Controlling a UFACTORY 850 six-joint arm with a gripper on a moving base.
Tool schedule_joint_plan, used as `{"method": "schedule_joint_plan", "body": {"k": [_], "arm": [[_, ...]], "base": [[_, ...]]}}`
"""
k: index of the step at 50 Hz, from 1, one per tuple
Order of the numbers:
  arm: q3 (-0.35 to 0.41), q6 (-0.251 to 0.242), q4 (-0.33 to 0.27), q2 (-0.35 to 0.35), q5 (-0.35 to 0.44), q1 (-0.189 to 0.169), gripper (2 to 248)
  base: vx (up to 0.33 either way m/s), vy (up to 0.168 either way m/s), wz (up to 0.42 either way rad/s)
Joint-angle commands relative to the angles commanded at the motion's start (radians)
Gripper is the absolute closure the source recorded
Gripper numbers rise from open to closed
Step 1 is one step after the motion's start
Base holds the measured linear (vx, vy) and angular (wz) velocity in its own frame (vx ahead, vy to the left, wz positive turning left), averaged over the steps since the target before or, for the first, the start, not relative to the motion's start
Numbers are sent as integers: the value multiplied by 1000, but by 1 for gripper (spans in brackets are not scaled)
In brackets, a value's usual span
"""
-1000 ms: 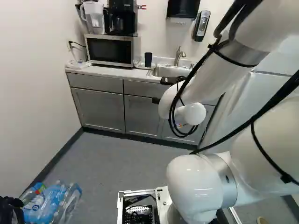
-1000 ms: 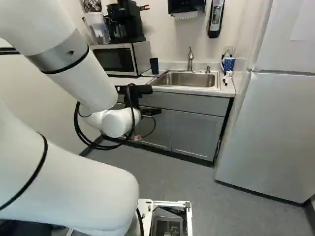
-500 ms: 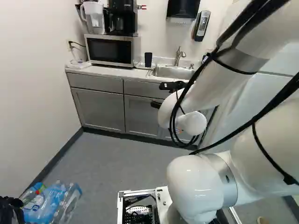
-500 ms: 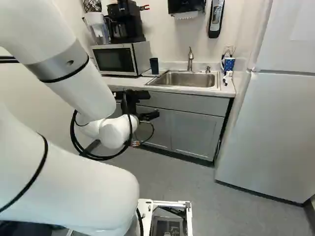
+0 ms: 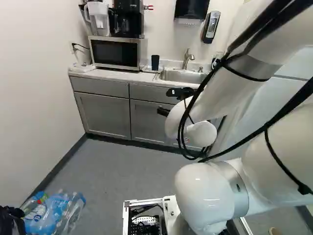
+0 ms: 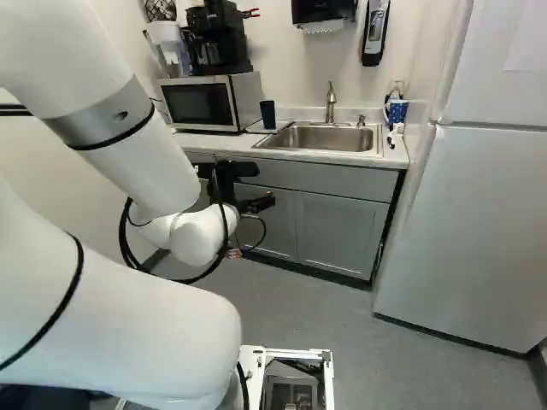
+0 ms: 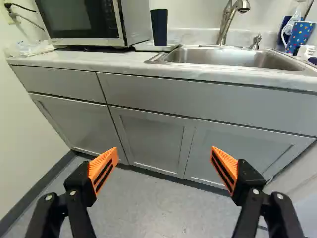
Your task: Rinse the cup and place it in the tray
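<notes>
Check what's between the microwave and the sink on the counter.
The dark cup, upright on a flat pale tray, stands between the microwave and the sink; the wrist view shows it, and both base views agree.

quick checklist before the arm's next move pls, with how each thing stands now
1. Gripper open, nothing between its fingers: ok, both clear in the wrist view.
2. Dark cup upright: ok, standing on the tray between microwave and sink.
3. Cup lined up between the fingers: not ok, it stands well ahead of them on the counter.
4. Water running from the tap: not ok, no stream shows.
5. Cup rinsed: cannot tell, its inside is hidden.
</notes>
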State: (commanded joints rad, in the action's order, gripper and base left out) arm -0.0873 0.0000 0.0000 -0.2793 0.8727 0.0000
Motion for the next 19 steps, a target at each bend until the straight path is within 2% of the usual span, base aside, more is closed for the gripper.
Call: {"method": "schedule_joint_plan", "body": {"k": [19], "arm": [[0, 0, 0, 0, 0, 0, 3]], "base": [[0, 0, 0]]}}
